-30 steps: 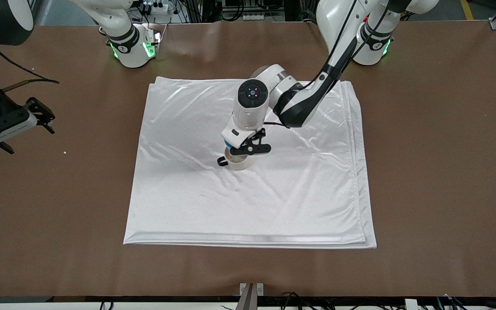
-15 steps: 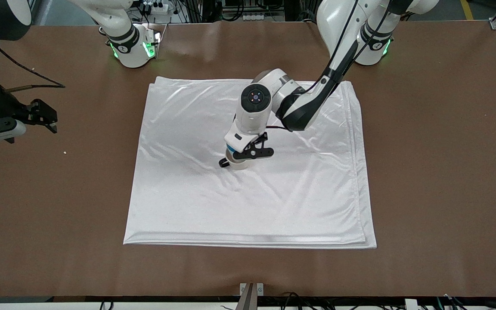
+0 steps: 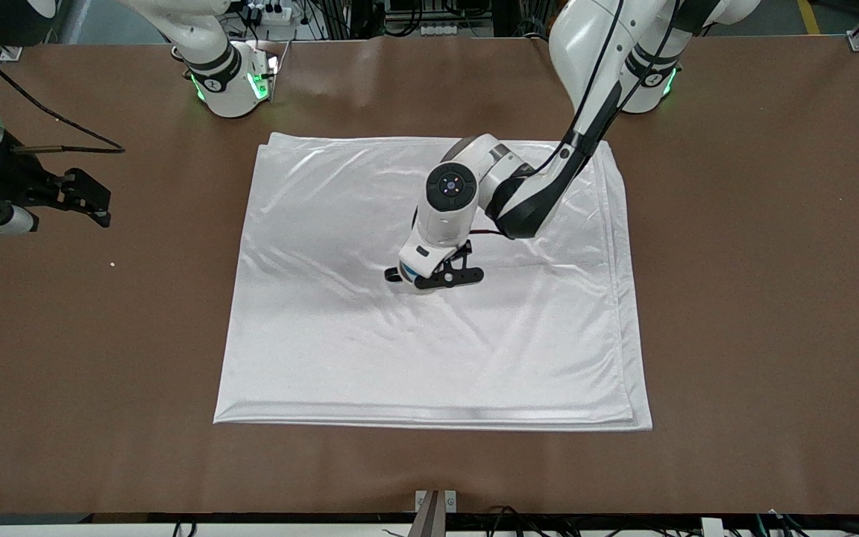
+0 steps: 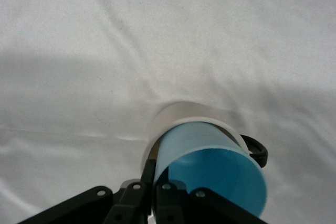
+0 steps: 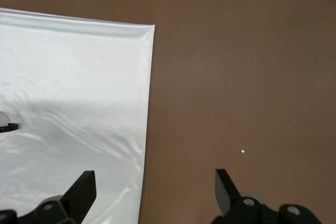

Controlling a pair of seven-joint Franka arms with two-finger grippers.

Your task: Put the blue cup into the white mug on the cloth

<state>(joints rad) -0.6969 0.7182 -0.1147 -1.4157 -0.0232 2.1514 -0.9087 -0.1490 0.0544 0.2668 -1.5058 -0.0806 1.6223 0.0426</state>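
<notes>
The white cloth (image 3: 429, 358) lies spread over the middle of the table. The white mug (image 4: 184, 113) stands on it, its black handle (image 4: 258, 150) sticking out to one side. My left gripper (image 3: 435, 279) is low over the mug and hides most of it in the front view. In the left wrist view it (image 4: 155, 184) is shut on the wall of the blue cup (image 4: 210, 169). The cup sits tilted with its base down inside the mug. My right gripper (image 3: 91, 200) is open and empty above bare table beside the cloth, at the right arm's end.
The cloth's edge (image 5: 147, 93) runs under my right gripper (image 5: 155, 182) in its wrist view, with brown table (image 5: 236, 77) beside it. A small white crumb (image 3: 112, 263) lies on the table near that gripper. The arm bases stand at the table's back edge.
My left gripper has come down with the blue cup, which now sits in the mug. My right gripper has shifted a little toward the cloth.
</notes>
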